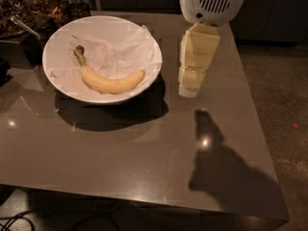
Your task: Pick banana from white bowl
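Banana (111,83) lies inside the white bowl (53,42), on the crumpled paper (120,49) that lines it, toward the near side; its body curves along the front wall and its long stem runs up and left to a dark tip (79,49); the bowl stands at the far left of the dark surface (120,153). The pincer (188,88) hangs to the right of the bowl, just beside its rim and outside it, above the surface and pointing down; whether it is open or closed cannot be told from this view; nothing is seen in it.

The step in hand looks like the approach, with the grasp not yet begun. To do it well, the pincer likely needs to travel left over the rim with enough height to clear it, then stop above the thick middle of the banana rather than the thin stem; turning the wrist so the pincer closes across the fruit's short width, not along its curve, should give the surest hold; it ought to be spread wide before going down. The descent should be gentle, since the paper could bunch and the bowl could slide on the glossy surface; a light squeeze would spare the soft fruit; a straight lift should then clear the rim.
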Robot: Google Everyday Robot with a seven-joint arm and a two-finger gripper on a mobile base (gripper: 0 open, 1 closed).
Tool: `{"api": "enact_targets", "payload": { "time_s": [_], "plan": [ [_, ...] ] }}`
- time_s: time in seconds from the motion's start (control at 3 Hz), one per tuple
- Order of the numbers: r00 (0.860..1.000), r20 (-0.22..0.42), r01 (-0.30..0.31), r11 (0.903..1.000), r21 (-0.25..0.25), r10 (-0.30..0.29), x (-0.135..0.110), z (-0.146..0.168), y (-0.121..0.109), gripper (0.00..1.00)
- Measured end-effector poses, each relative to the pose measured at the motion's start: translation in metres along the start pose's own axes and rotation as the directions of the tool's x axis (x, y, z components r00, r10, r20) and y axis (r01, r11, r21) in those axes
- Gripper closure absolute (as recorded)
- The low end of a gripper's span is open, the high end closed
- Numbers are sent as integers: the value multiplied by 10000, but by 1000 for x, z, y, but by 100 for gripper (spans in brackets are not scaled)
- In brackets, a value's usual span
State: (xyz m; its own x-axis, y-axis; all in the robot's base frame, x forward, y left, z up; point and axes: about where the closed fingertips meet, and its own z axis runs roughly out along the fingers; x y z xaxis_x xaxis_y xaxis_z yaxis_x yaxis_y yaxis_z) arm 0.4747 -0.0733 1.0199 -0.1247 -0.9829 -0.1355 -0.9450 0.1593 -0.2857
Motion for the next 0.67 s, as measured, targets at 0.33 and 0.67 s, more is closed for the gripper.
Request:
{"api": "enact_targets", "payload": {
  "time_s": [0.33,0.67],
  "plan": [
    [9998,114,182,9998,-21,-182,-25,-2,-11,0],
    [9978,288,603,9981,97,-605,-60,3,-30,0]
  ]
}}
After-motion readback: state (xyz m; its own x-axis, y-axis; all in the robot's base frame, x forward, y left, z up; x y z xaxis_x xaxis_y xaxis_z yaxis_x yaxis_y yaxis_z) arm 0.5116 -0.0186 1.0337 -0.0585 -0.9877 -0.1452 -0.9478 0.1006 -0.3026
